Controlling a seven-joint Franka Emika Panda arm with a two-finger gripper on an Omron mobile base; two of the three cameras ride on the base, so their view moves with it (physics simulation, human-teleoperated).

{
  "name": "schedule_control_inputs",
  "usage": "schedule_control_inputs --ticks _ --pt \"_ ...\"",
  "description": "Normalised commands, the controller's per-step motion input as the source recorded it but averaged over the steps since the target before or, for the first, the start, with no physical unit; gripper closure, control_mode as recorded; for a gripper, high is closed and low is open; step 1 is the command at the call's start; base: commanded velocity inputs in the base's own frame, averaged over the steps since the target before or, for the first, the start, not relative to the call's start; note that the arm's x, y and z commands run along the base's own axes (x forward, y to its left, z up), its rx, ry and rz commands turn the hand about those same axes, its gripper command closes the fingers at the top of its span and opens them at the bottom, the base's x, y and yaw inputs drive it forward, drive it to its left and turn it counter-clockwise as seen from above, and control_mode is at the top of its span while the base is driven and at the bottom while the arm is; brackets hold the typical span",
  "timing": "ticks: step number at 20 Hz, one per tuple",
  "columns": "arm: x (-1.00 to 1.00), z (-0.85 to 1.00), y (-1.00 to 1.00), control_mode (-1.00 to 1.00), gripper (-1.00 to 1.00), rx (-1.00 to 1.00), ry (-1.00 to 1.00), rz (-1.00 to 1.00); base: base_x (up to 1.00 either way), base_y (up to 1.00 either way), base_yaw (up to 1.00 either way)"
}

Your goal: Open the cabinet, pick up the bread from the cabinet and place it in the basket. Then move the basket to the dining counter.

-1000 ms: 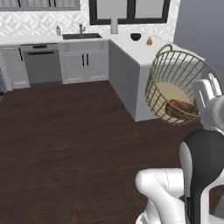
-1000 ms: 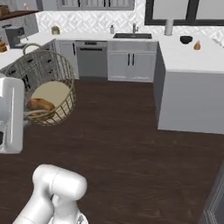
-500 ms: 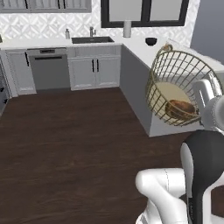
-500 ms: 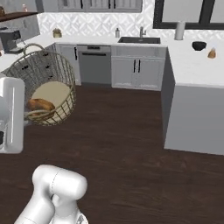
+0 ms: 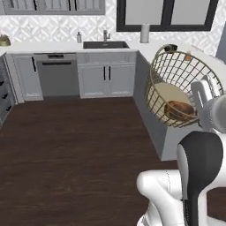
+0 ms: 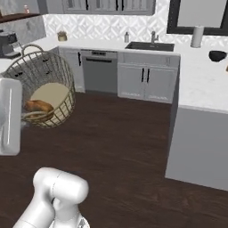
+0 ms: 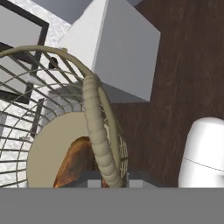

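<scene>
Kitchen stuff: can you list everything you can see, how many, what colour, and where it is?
basket: one, gold-tan wire, tipped on its side, up in the air above the dark floor
bread: one, brown, inside the basket against its tan base
sink: one, black, in the white back counter
dishwasher: one, dark grey, under the back counter left of the sink
paper roll: one, white, on the counter below the window
bowl: one, black, on the white counter at the right
gripper: one, dark fingertips, closed on the basket's handle
</scene>
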Motion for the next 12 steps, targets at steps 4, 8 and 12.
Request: schedule_control_inputs --ticks 4,8,12 --pt "0.00 0.00 0.00 1.00 1.00 0.00 0.00 0.00 0.84 -1.00 0.03" --pt "0.00 0.00 0.00 1.00 1.00 0.00 0.00 0.00 0.48 -1.00 0.00" --pt "0.00 0.00 0.00 1.00 1.00 0.00 0.00 0.00 0.29 -1.00 -0.01"
